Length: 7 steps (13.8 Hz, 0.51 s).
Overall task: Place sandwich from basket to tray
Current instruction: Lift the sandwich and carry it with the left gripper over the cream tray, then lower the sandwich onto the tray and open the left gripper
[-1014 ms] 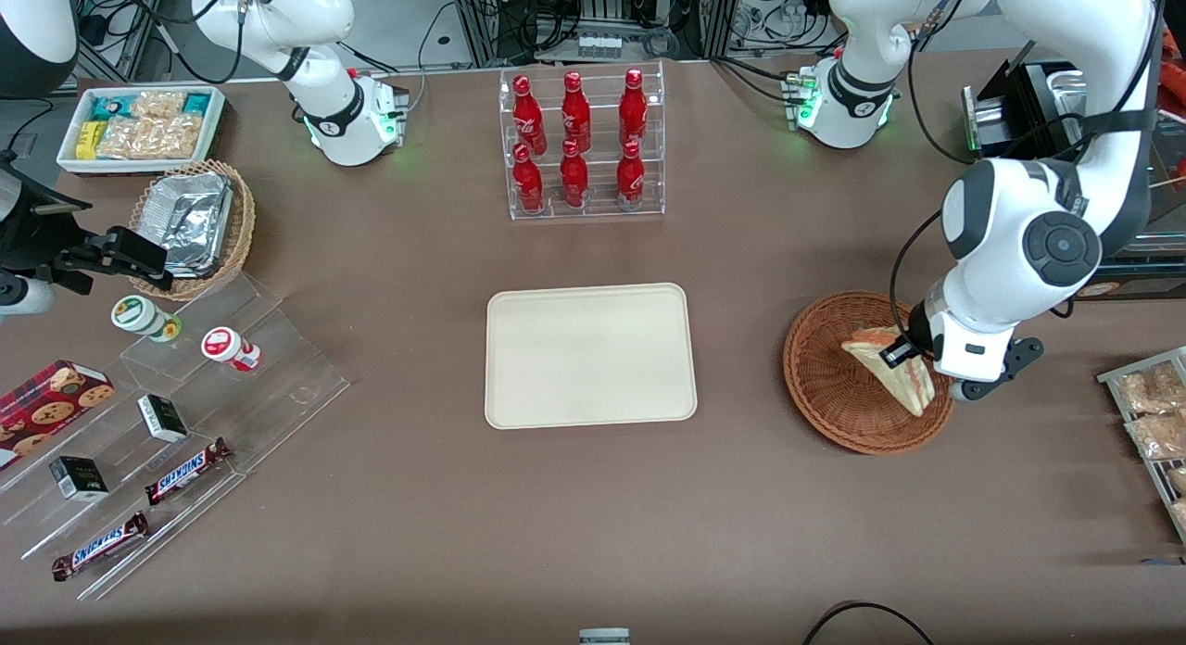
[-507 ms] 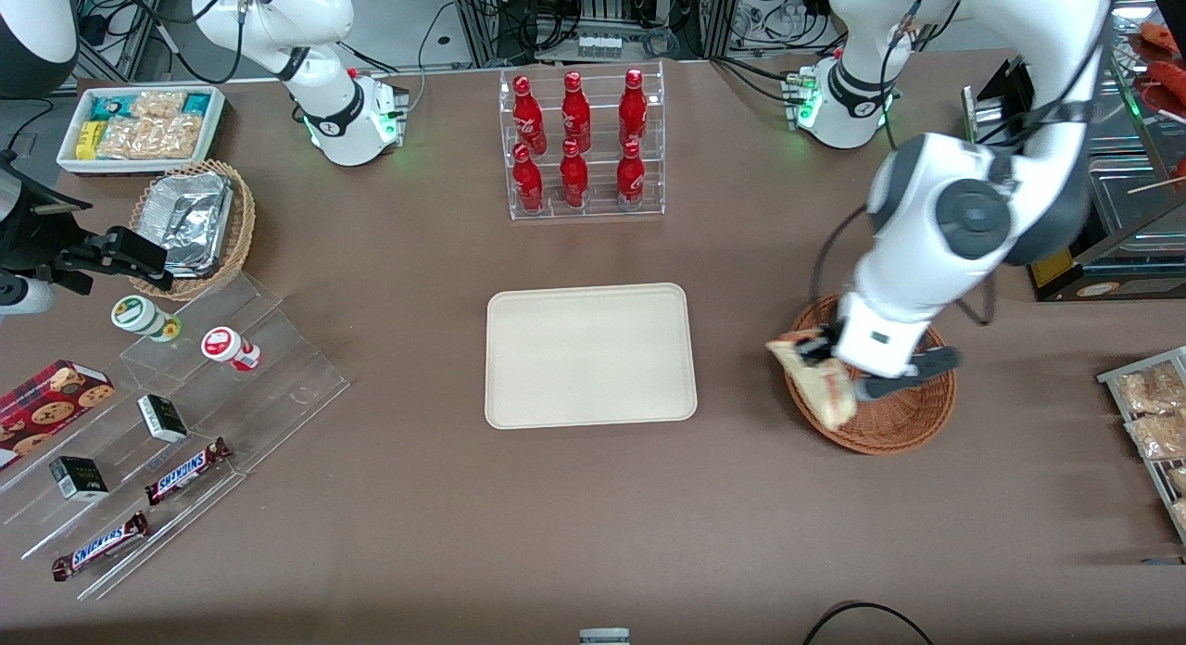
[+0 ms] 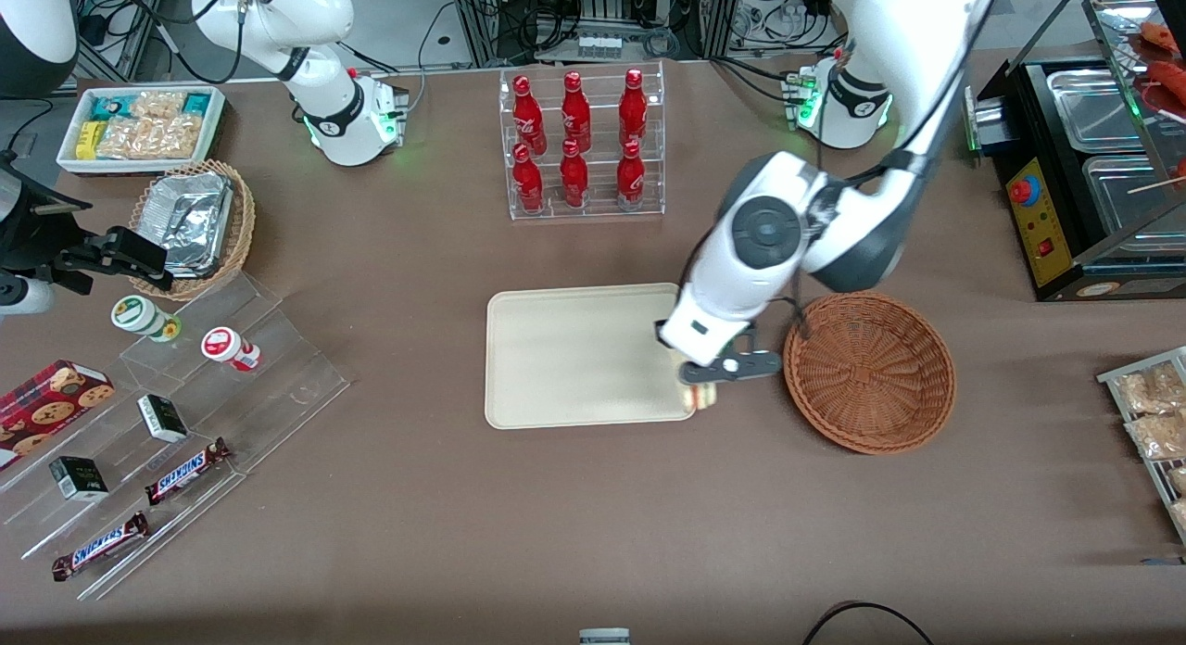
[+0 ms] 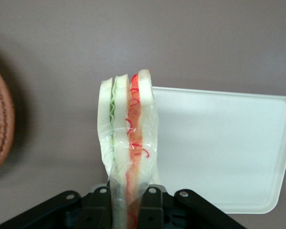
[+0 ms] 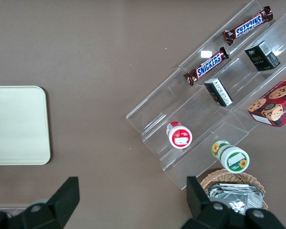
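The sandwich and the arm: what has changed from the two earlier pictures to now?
The gripper has lifted the sandwich out of the basket and carried it sideways to the edge of the tray nearest the basket. It is shut on the sandwich, which hangs upright above the table and the tray rim, not yet set down. The basket now holds nothing. Basket, tray and the red bottles have not moved.

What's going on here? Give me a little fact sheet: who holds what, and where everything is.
gripper: shut on the sandwich, at the tray's edge nearest the basket
sandwich: held on edge, layers showing, off the tray
basket: nothing in it
tray: bare, beside the basket
step left: set the sandwich on the tray
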{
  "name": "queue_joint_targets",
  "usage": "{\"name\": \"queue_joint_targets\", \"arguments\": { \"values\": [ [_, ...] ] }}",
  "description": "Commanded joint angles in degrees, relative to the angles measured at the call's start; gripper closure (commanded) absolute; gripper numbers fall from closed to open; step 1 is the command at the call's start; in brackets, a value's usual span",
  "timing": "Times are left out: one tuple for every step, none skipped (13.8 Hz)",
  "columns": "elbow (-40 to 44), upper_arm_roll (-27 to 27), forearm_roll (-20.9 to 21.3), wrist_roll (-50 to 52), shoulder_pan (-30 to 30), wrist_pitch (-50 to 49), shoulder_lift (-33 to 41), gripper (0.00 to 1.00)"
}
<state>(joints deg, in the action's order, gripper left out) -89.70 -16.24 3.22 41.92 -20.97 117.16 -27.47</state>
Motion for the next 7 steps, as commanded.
{"name": "queue_joint_targets", "arguments": {
  "values": [
    [4.1, 0.5, 1.5, 0.9, -3.5, -1.2, -3.8, 0.84],
    [6.0, 0.4, 1.4, 0.9, -4.5, -1.2, -5.6, 0.84],
    [7.5, 0.5, 1.5, 0.9, -5.7, -1.3, -7.0, 0.84],
    [8.4, 0.5, 1.6, 0.9, -6.9, -1.2, -8.2, 0.84],
    [8.5, 0.5, 1.6, 0.8, -7.4, -1.2, -8.6, 0.83],
    [8.5, 0.5, 1.6, 0.7, -8.0, -1.1, -9.2, 0.82],
    [8.7, 0.5, 1.7, 0.7, -8.5, -1.1, -9.9, 0.82]
  ]
}}
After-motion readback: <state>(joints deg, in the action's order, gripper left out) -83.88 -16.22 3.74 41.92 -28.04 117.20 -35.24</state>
